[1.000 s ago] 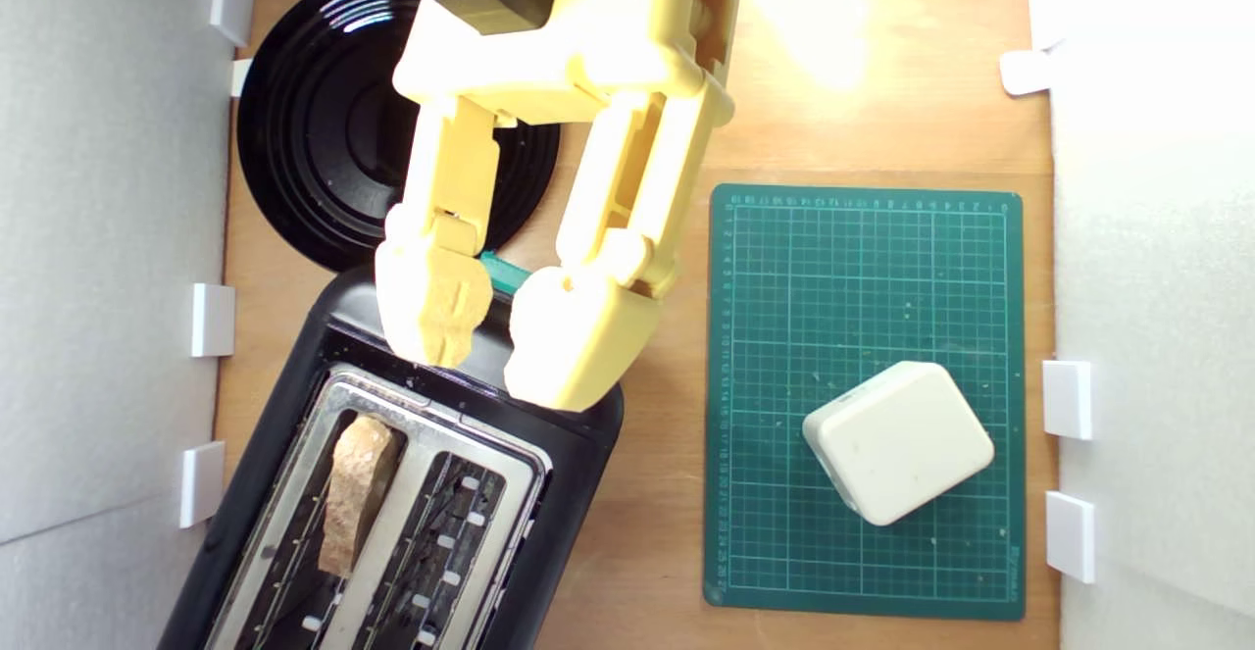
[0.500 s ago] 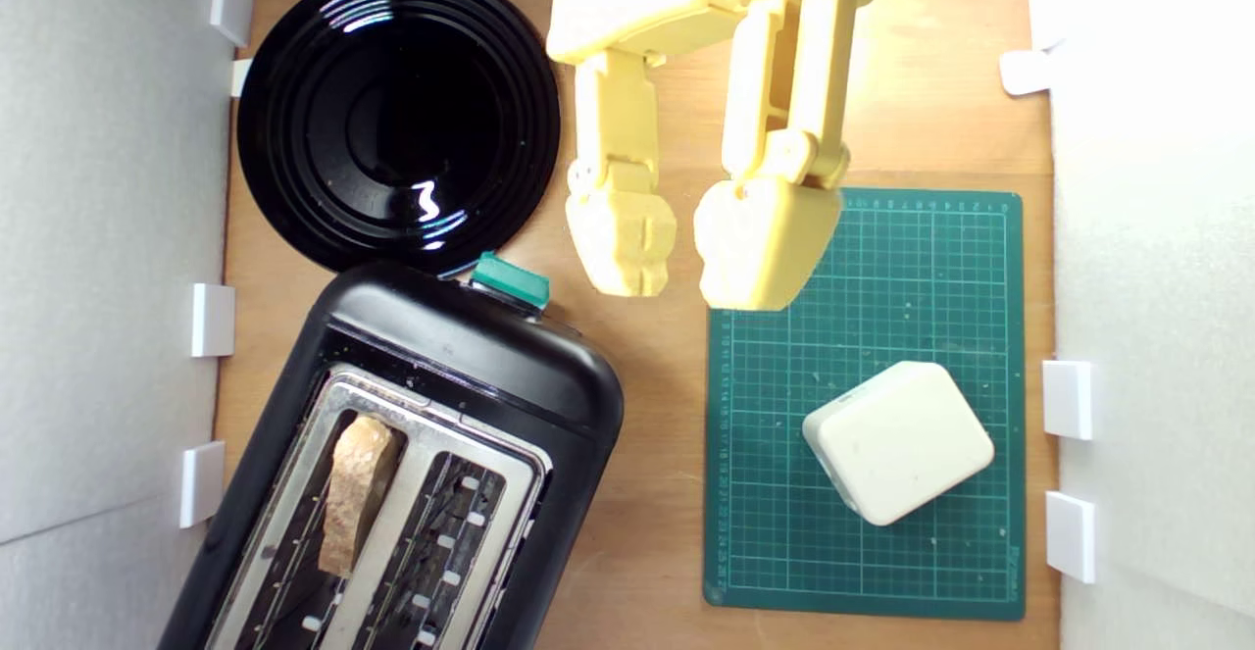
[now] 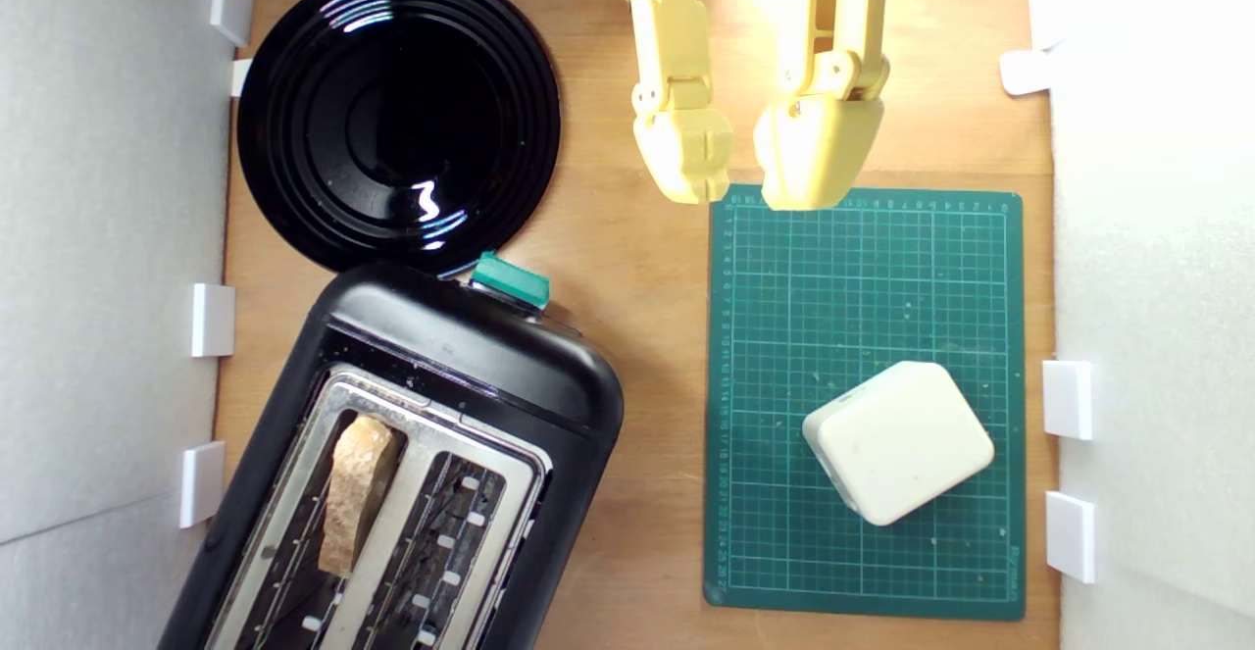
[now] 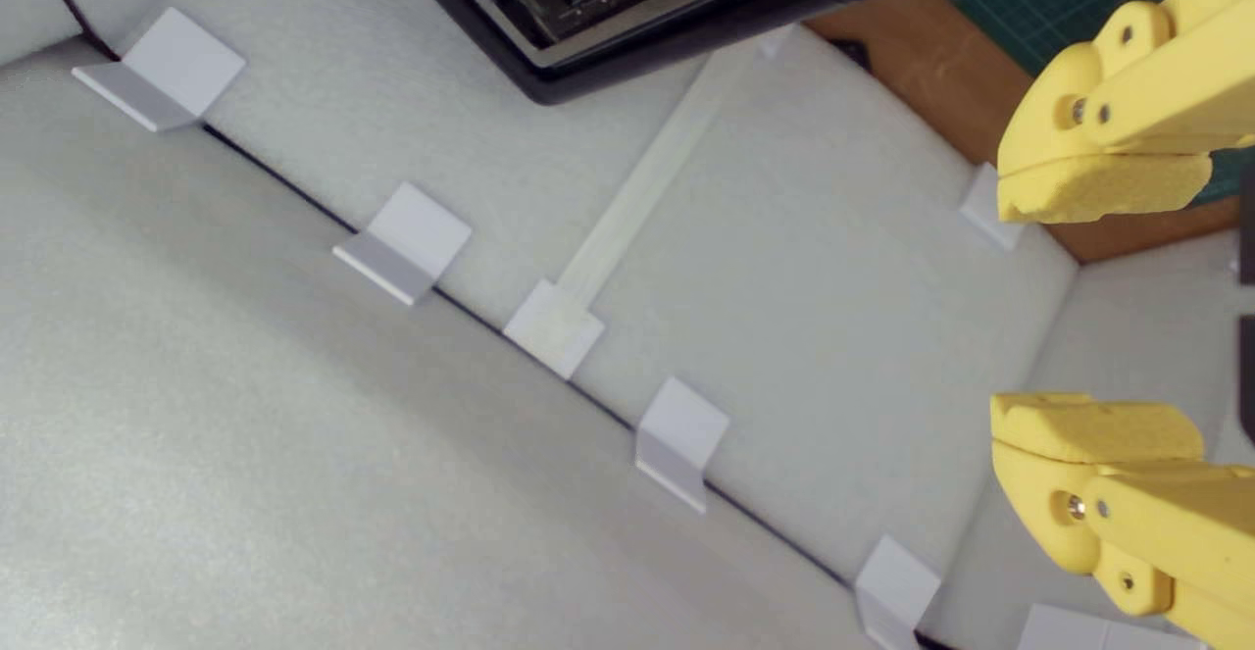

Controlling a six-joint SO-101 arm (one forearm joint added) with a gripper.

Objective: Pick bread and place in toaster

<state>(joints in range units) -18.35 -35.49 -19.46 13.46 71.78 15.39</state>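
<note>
The yellow plastic gripper (image 3: 743, 179) hung with jaws parted and nothing between them, at the green gridded cutting mat's (image 3: 863, 287) far edge; the tan-crusted bread wedge (image 3: 355, 489) stood in the black silver-topped toaster's (image 3: 471, 356) slot on the exterior view's left

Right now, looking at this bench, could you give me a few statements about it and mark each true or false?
1. The bread stands in a slot of the toaster. True.
2. The pincer grips the bread. False: it is open and empty.
3. The black plate holds a slice. False: it is bare.
4. A white block sits on the green mat. True.
5. The toaster's other slot is empty. True.
</note>
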